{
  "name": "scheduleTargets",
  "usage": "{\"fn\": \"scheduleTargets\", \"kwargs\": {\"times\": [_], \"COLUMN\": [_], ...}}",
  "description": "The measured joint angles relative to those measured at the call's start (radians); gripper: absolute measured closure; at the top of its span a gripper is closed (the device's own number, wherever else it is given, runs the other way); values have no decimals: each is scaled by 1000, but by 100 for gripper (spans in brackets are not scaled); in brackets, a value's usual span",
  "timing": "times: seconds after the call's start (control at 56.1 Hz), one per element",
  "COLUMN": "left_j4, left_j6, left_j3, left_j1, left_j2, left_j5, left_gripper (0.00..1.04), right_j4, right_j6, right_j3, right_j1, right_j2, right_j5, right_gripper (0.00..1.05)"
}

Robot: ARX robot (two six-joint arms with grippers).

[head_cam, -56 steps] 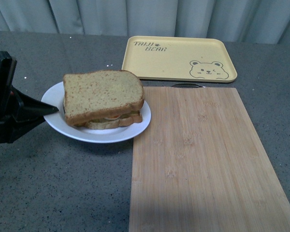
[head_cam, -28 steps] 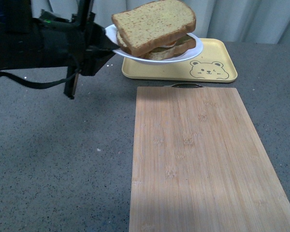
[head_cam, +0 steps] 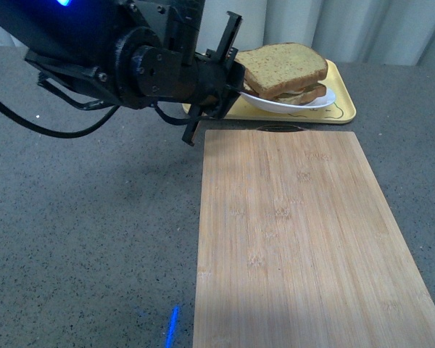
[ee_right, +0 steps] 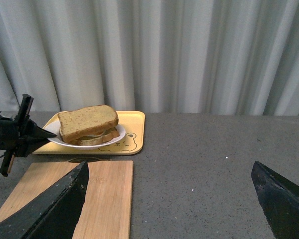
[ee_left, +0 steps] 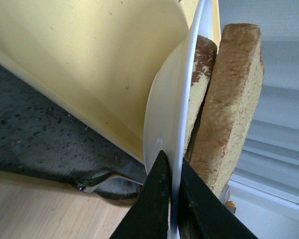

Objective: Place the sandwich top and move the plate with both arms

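Left wrist view: the left gripper is clamped on the rim of the white plate, one black finger under the rim and one over it. On the plate the sandwich top, a speckled tan slice with a darker crust, lies on a lower slice. Just past the plate is the yellow tray.

In the front view, the left gripper reaches in from the left and holds the plate by its near-left edge over the tray, which bears a bear drawing. Whether the plate touches the tray cannot be told. The sandwich top sits askew on the stack. A bamboo cutting board lies on the grey counter, just in front of the tray.

In the right wrist view, the right gripper hangs with its jaws spread wide and nothing between them, well apart from the plate and sandwich top, with a pale curtain behind.
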Motion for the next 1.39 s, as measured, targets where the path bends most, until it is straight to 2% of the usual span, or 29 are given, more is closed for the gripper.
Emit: {"fn": "scheduleTargets", "kwargs": {"times": [0.196, 0.41, 0.499, 0.803, 0.892, 0.999, 1.035, 1.052, 1.07, 1.142, 1.249, 1.391], "left_j4": [-47, -69, -82, -64, -55, -35, 179, 275, 403, 670, 784, 814], "left_j6": [-20, -32, -9, 36, 164, 344, 531, 592, 735, 1042, 1219, 1285], "left_j3": [128, 158, 156, 27, -98, -225, -327, -370, -436, -631, -812, -977], "left_j1": [-11, -5, -1, 19, 26, 27, 27, 29, 34, 69, 124, 169], "left_j2": [84, 99, 98, 0, -129, -242, -274, -282, -296, -363, -494, -633], "left_j5": [-19, -39, -74, -85, -129, -224, -367, -413, -454, -453, -423, -377], "left_gripper": [101, 100, 85, 42, 23, 8, 16, 20, 25, 42, 61, 85], "right_j4": [0, 0, 0, 0, 0, 0, 0, 0, 0, 0, 0, 0], "right_j6": [0, 0, 0, 0, 0, 0, 0, 0, 0, 0, 0, 0], "right_j3": [0, 0, 0, 0, 0, 0, 0, 0, 0, 0, 0, 0], "right_j1": [0, 0, 0, 0, 0, 0, 0, 0, 0, 0, 0, 0], "right_j2": [0, 0, 0, 0, 0, 0, 0, 0, 0, 0, 0, 0], "right_j5": [0, 0, 0, 0, 0, 0, 0, 0, 0, 0, 0, 0], "right_gripper": [9, 9, 9, 9, 9, 9, 9, 9, 9, 9, 9, 9]}}
